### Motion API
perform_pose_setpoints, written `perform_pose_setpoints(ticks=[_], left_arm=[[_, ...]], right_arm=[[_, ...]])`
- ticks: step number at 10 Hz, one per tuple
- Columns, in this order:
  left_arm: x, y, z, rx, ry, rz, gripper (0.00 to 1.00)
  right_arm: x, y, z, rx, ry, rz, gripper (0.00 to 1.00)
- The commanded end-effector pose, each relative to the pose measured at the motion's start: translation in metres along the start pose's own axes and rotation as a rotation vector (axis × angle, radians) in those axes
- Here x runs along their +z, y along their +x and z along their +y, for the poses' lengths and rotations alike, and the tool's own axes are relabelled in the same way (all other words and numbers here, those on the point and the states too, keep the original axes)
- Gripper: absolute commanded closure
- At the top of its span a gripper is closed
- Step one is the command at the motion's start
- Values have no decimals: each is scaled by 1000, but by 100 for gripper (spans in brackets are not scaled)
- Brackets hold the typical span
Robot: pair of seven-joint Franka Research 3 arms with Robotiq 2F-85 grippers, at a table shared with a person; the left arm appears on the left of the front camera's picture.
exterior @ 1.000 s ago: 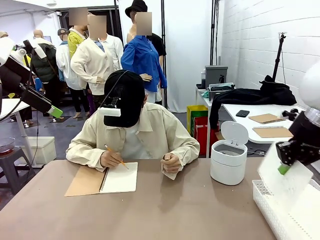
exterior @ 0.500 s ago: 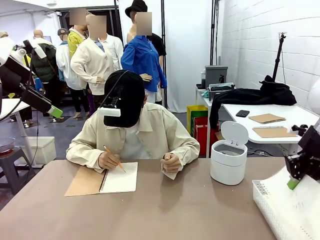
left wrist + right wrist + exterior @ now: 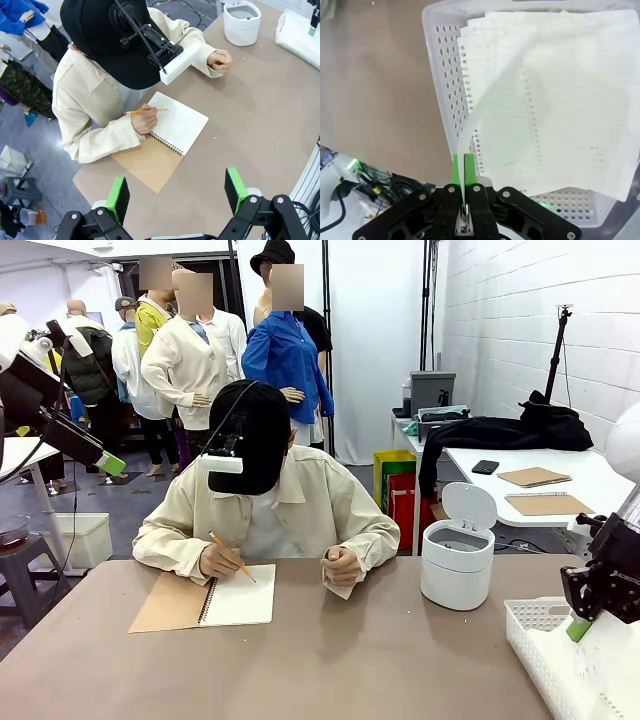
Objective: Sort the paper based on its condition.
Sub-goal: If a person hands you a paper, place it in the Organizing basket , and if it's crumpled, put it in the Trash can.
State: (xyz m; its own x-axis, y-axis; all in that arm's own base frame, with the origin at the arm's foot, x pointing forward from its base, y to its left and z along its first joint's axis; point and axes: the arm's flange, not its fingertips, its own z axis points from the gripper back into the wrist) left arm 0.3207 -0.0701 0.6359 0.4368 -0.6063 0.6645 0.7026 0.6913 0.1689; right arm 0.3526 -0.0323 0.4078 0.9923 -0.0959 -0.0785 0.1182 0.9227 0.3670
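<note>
The right gripper [image 3: 464, 170] pinches one paper sheet [image 3: 520, 115] over the white slotted basket [image 3: 437, 65] at the near right, which holds more sheets [image 3: 580, 100]. The left gripper [image 3: 177, 192] hangs released, high at the left.

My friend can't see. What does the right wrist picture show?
The right gripper pinches the edge of a sheet of paper over a white basket that holds more lined sheets. The basket sits on a brown table.
</note>
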Motion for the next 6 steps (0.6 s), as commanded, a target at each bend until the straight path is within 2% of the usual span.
perform_pose_setpoints(ticks=[1, 4, 5, 6], left_arm=[[1, 0, 1, -5, 3, 0, 0], [1, 0, 1, -5, 3, 0, 0], [1, 0, 1, -5, 3, 0, 0], [1, 0, 1, -5, 3, 0, 0]], right_arm=[[3, 0, -1, 43, -12, -16, 100], [3, -1, 1, 22, -4, -8, 97], [6, -4, 1, 43, -25, 34, 78], [11, -5, 2, 37, -104, 29, 59]])
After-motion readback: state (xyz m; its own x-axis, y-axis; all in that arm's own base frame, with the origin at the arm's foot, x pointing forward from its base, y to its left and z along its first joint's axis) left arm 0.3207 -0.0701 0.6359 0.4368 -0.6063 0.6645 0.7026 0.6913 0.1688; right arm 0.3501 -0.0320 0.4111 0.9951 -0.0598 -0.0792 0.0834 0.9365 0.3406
